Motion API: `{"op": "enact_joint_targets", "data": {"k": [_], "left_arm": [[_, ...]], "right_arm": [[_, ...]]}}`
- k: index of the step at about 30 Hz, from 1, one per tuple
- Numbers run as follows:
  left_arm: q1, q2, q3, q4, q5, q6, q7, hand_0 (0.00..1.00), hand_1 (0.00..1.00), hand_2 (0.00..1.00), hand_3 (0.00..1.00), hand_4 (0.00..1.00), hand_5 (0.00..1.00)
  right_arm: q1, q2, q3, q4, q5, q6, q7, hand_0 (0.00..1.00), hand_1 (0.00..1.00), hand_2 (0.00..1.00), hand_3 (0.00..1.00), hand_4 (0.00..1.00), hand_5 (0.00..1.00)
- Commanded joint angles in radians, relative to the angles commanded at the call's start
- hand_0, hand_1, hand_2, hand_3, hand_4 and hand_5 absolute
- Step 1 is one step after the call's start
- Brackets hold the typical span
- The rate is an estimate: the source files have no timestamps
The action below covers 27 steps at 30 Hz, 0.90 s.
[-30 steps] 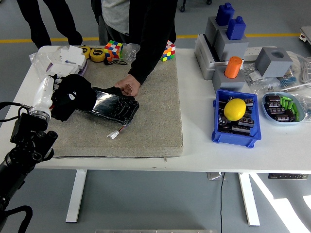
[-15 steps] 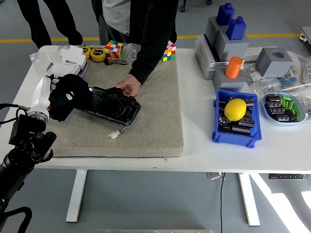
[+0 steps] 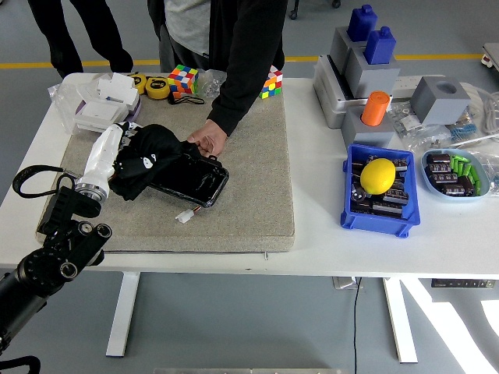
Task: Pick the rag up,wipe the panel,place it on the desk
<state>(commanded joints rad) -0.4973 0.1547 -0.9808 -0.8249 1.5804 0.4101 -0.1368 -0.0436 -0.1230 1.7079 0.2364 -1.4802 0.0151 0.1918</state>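
The left hand (image 3: 117,148) presses a black rag (image 3: 148,152) onto the left end of a glossy black panel (image 3: 193,178), which lies on a grey felt mat (image 3: 242,195) on the white tabletop (image 3: 312,249). A person's hand (image 3: 206,140) steadies the panel's far edge. To the right, a blue bin (image 3: 378,214) holds a yellow lemon (image 3: 376,175).

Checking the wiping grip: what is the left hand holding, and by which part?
The left hand presses the black rag onto the panel, gripping the rag's left end. A person's hand steadies the panel's far edge.
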Motion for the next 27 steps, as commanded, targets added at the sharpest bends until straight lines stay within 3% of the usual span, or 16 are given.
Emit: {"op": "enact_joint_targets", "data": {"k": [6,13,20,27], "left_arm": [[0.016,0.017,0.104,-0.118,-0.022,0.004,0.005,0.211,0.247,0.274,0.561,0.670,0.002],[0.020,0.019,0.183,-0.186,-0.023,0.003,0.017,0.211,0.247,0.274,0.561,0.670,0.002],[0.017,0.017,0.227,-0.201,-0.020,-0.002,0.030,0.211,0.246,0.274,0.561,0.671,0.002],[0.013,0.011,0.205,-0.160,-0.020,0.004,0.021,0.211,0.246,0.274,0.561,0.670,0.002]], "right_arm": [[0.002,-0.001,-0.008,0.004,0.006,0.001,0.000,0.529,0.554,0.489,0.521,0.886,0.350],[0.002,-0.001,-0.004,0.004,0.004,0.001,0.000,0.529,0.554,0.489,0.521,0.885,0.349],[0.001,0.000,-0.006,0.004,0.005,0.001,0.000,0.529,0.554,0.489,0.521,0.885,0.348],[0.003,0.000,-0.005,0.004,0.006,0.000,0.000,0.529,0.554,0.489,0.521,0.885,0.348]]}}
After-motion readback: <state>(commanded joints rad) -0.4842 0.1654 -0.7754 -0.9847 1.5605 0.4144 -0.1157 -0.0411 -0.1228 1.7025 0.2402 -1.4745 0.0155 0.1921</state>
